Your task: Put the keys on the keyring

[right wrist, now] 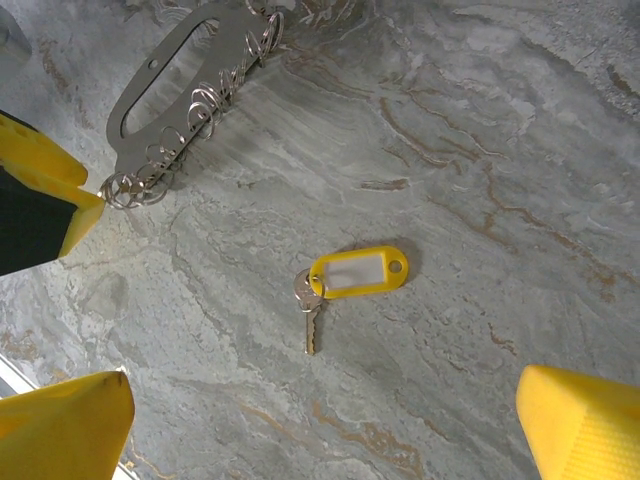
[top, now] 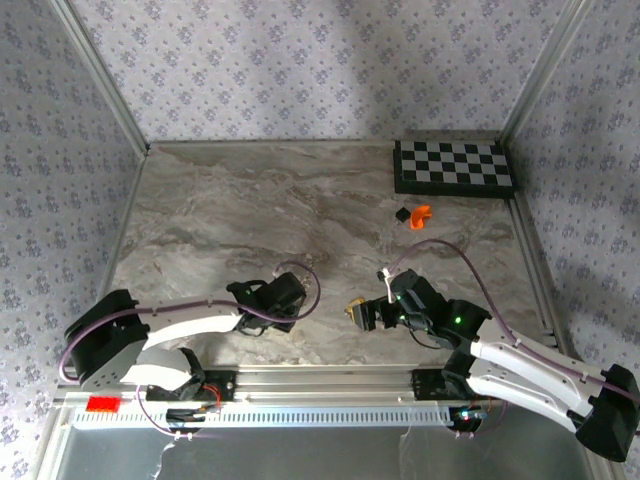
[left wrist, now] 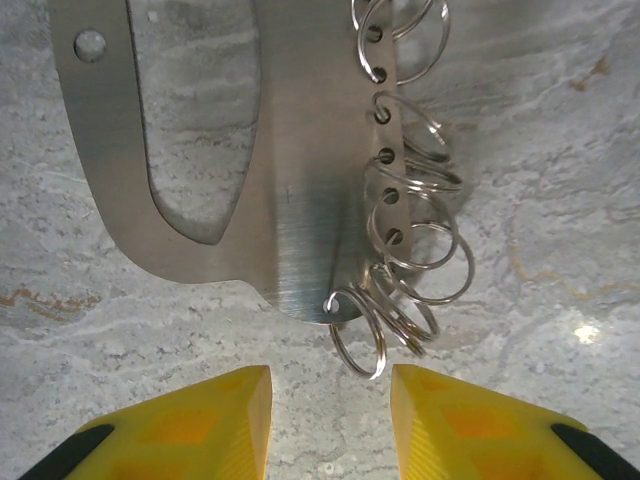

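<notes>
The keyring is a flat silver plate [left wrist: 290, 190] lying on the table, with a row of several split rings [left wrist: 415, 250] along one edge. My left gripper [left wrist: 330, 380] is open just short of the plate's nearest ring [left wrist: 360, 340], and nothing is between its yellow fingers [left wrist: 230, 420]. One silver key [right wrist: 311, 318] lies flat on the table, joined to a yellow tag [right wrist: 358, 272]. My right gripper [right wrist: 322, 385] hovers over it, open wide and holding nothing. The plate [right wrist: 165, 90] lies to the upper left in the right wrist view. From above, the left gripper [top: 275, 303] and right gripper [top: 362, 315] are near the front edge.
Small orange and black pieces [top: 415, 215] lie toward the back right. A checkerboard [top: 455, 167] sits in the back right corner. Patterned walls enclose the marble table [top: 250, 210] on three sides. A metal rail [top: 330, 380] runs along the near edge.
</notes>
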You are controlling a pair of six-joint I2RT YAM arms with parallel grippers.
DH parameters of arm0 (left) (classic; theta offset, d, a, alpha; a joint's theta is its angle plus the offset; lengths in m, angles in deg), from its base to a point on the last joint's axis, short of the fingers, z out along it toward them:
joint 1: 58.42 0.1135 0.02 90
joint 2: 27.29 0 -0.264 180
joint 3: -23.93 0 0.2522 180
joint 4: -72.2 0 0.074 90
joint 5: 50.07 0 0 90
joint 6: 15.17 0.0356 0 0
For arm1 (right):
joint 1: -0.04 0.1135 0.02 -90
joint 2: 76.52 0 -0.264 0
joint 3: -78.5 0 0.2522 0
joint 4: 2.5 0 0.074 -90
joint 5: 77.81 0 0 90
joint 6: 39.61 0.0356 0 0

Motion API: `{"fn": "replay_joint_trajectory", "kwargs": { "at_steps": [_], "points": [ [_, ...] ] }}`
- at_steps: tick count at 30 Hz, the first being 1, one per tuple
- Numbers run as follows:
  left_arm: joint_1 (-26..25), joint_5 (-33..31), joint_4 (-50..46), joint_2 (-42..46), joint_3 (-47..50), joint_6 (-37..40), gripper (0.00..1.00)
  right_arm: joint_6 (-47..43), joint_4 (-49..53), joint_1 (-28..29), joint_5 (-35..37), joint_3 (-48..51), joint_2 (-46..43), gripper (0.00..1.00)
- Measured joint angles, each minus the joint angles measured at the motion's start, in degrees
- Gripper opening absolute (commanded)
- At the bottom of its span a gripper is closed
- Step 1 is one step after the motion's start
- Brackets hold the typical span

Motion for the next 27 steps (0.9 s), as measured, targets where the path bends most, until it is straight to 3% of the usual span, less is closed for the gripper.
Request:
{"fn": "replay_joint_trajectory", "kwargs": {
  "at_steps": [16,27],
  "points": [
    [-0.11,-1.09,0.37,-1.86,-0.15,0.92,0.35,-0.07,-0.52,-0.42,0.02,0.09,-0.81,1.00],
    [-0.11,-2.56,0.72,-4.00,-2.82,2.23,0.28,-0.17,-0.20,-0.52,0.26,0.09,-2.05,1.00]
  ]
}}
